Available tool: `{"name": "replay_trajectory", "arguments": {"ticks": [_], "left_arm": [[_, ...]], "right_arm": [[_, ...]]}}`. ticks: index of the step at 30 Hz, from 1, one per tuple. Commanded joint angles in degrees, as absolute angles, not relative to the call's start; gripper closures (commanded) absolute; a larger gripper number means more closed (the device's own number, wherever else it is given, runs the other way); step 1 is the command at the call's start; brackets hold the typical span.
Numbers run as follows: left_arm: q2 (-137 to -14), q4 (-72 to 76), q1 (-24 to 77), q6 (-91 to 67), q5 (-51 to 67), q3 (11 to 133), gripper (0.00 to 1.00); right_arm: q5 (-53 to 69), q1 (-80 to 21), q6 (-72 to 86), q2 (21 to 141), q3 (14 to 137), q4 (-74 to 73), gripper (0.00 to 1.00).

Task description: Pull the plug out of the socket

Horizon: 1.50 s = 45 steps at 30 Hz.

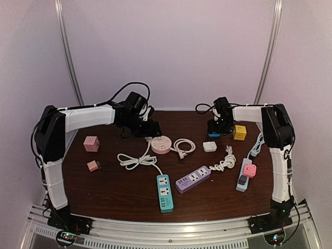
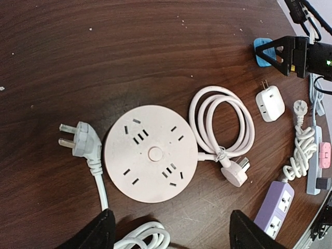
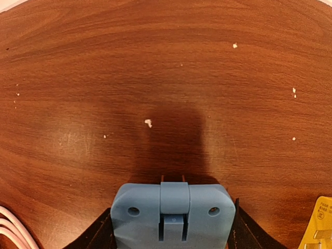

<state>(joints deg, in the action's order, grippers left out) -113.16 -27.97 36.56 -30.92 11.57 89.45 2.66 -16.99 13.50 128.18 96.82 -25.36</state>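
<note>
Left gripper wide open, empty, poised over the round socket; white plug lies unplugged just beside the socket's rim, toward the left finger, long axis parallel to the jaw-closing line; left arm nearer; right gripper is opening, the blue adapter between its fingers.

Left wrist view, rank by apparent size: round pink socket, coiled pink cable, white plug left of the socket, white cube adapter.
1. round pink socket
2. coiled pink cable
3. white plug and white cube adapter look alike; the adapter lies farther from the camera, so I won't rank them.
</note>
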Motion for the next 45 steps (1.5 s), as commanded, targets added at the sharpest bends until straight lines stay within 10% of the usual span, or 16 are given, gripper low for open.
{"name": "replay_trajectory", "arguments": {"ticks": [1, 11, 45], "left_arm": [[-111.78, -26.74, 36.65, -30.48, 12.48, 88.86, 0.23], [-110.78, -25.43, 36.65, -30.63, 12.75, 87.66, 0.22], [-107.53, -20.34, 39.35, -33.42, 17.02, 84.59, 0.23]], "right_arm": [[3.14, -17.22, 14.15, 125.78, 94.31, -26.92, 0.29], [2.59, -18.31, 15.12, 119.85, 91.65, -28.92, 0.05], [0.59, -13.55, 31.55, 68.8, 43.77, -27.74, 0.03]]}}
